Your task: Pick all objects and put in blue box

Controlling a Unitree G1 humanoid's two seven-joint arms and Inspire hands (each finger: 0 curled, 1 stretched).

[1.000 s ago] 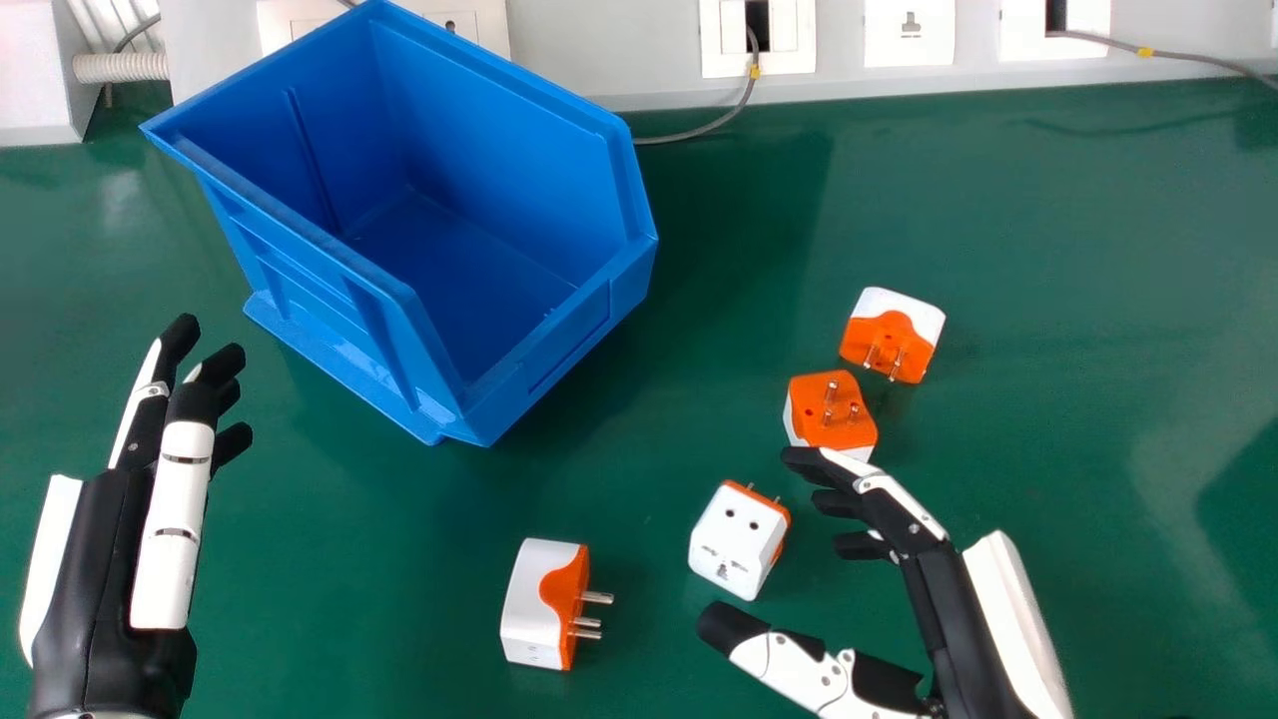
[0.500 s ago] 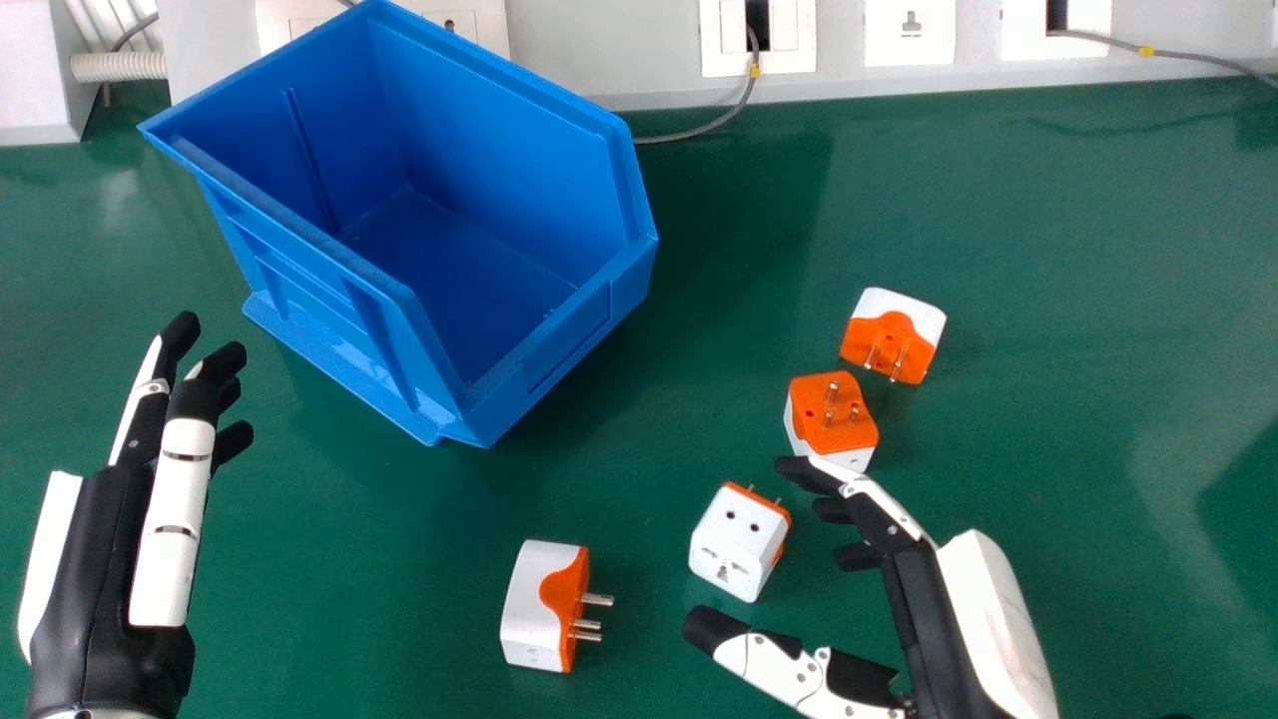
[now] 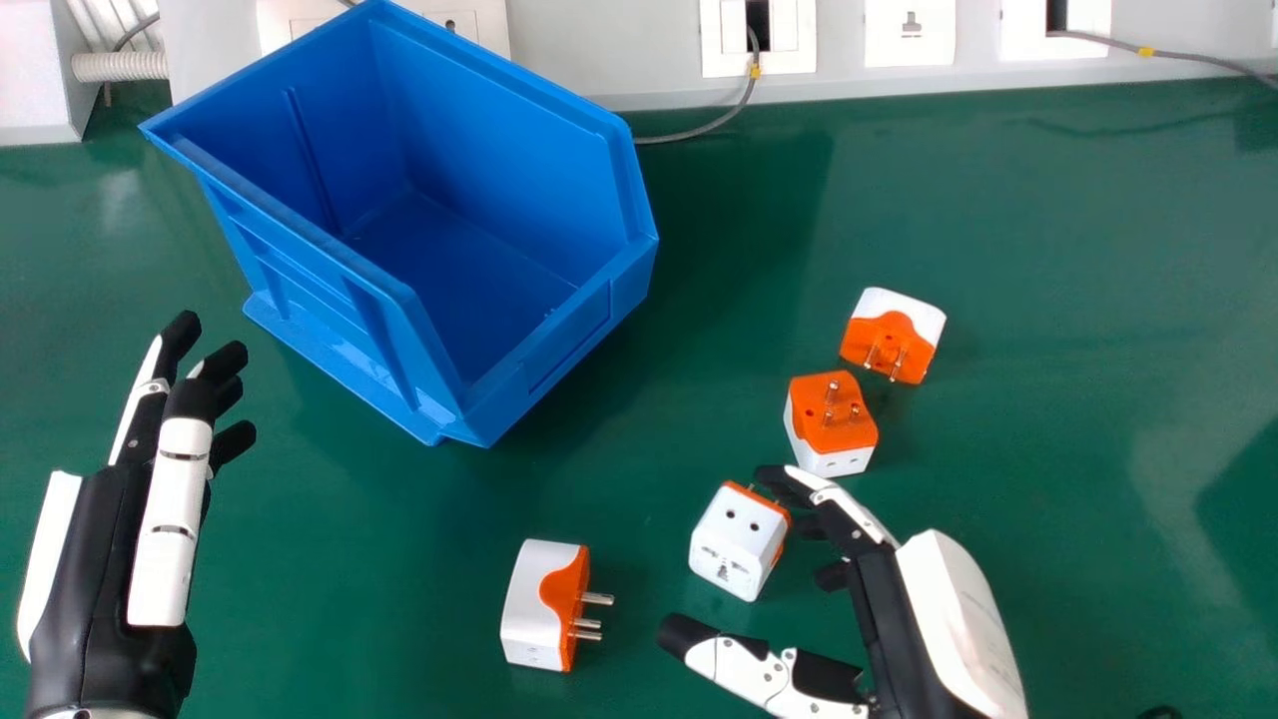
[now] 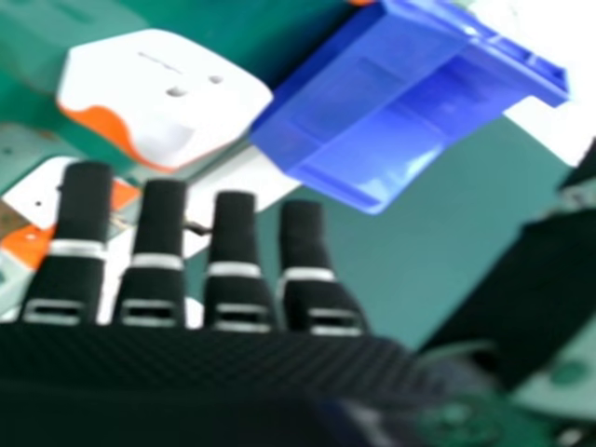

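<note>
While the robot's right robot hand sits with its fingers loosely extended and spread from the thumb, holding nothing, four chunky white-and-orange plug adapters lie on the green desk. The far adapter and second adapter show orange faces with metal pins; the boxy white adapter, between thumb and fingers in the head view, shows round and slotted sockets; the near adapter lies with its pins sideways. At the left, the left robot hand is open too, its fingers nearly straight. One of the right fingers partly covers the boxy adapter's orange corner, whose pins are mostly hidden; whether they touch, I cannot tell. Both wrists are cut off below. Counted up: four adapters, one blue box, two robot hands; all adapters are outside the box.
</note>
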